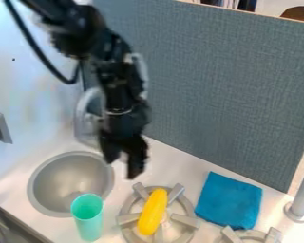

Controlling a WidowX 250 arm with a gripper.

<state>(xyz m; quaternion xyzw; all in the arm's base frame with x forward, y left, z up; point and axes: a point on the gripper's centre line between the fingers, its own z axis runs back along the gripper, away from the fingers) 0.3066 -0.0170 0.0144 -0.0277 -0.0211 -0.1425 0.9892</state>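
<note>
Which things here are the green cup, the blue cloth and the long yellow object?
Green cup (89,226): camera view, on its outer side below the rim.
Blue cloth (229,200): camera view, middle of its top.
Long yellow object (153,211): camera view, middle of its length.

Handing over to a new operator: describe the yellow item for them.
In the camera view, just right of the round sink is a grey burner. The yellow item lies on it, long and rounded. Its colour sets it apart from the green cup and blue cloth.
</note>
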